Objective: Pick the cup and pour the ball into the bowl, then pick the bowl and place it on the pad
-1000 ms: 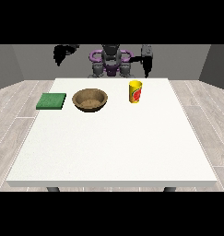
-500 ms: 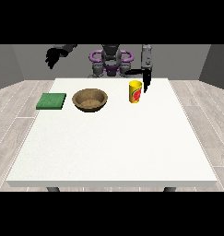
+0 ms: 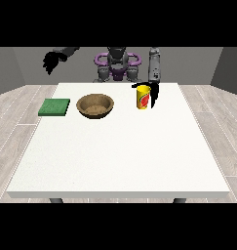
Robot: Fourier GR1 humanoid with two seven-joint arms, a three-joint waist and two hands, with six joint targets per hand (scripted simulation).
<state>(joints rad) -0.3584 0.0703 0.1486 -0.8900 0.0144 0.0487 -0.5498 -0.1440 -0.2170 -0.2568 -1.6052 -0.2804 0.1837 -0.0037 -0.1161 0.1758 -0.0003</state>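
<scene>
Cup (image 3: 144, 97), yellow with a red mark, is standing upright on the white desk (image 3: 120, 156), to the right of the wooden bowl (image 3: 95, 105) and well apart from the green pad (image 3: 54, 107). We are seeing the robot hand at the view's right (image 3: 153, 94) dropping from about waist height a second ago to right beside the cup, its fingers hanging straight, not yet closing. The other robot hand (image 3: 51, 62) is hovering raised at the left, fingers curling on nothing. We judge the grasp is coming next.

Bare test room, large white table (image 3: 120, 156), grey walls (image 3: 12, 68), pale wood-plank floor (image 3: 15, 117), no furnishings
</scene>
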